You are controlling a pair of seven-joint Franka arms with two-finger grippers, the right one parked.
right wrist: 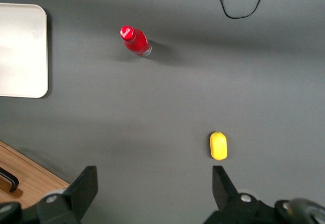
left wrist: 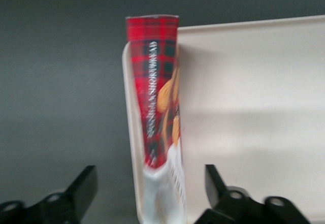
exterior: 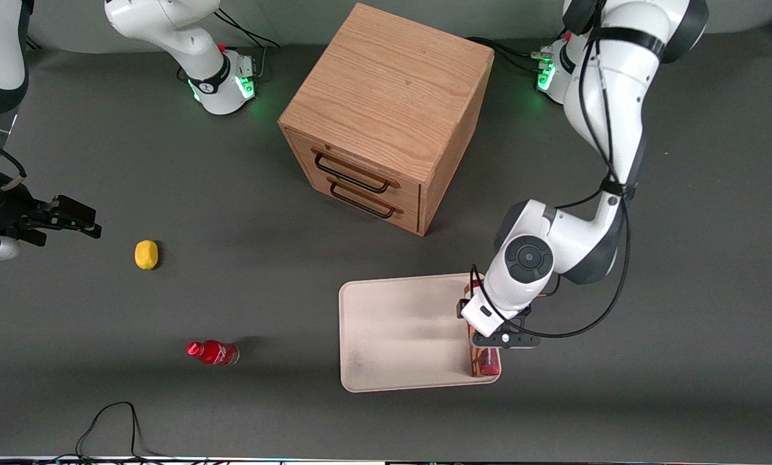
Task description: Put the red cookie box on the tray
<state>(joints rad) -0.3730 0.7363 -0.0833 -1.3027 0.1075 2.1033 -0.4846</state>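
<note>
The red cookie box (left wrist: 157, 102), a long tartan-red carton with a white end, stands on a narrow side inside the cream tray (left wrist: 254, 107), along the rim at the working arm's end. From the front, only the box's near end (exterior: 483, 360) shows below the wrist, on the tray (exterior: 392, 336). My gripper (left wrist: 151, 193) hovers over the box's white end. It is open, and each black finger (left wrist: 84, 186) stands well clear of the carton. The gripper (exterior: 499, 339) is above the tray's edge.
A wooden drawer cabinet (exterior: 386, 116) stands farther from the front camera than the tray. A small red bottle (exterior: 213, 352) and a yellow object (exterior: 146, 254) lie toward the parked arm's end. A black cable (exterior: 111, 420) loops near the table's front edge.
</note>
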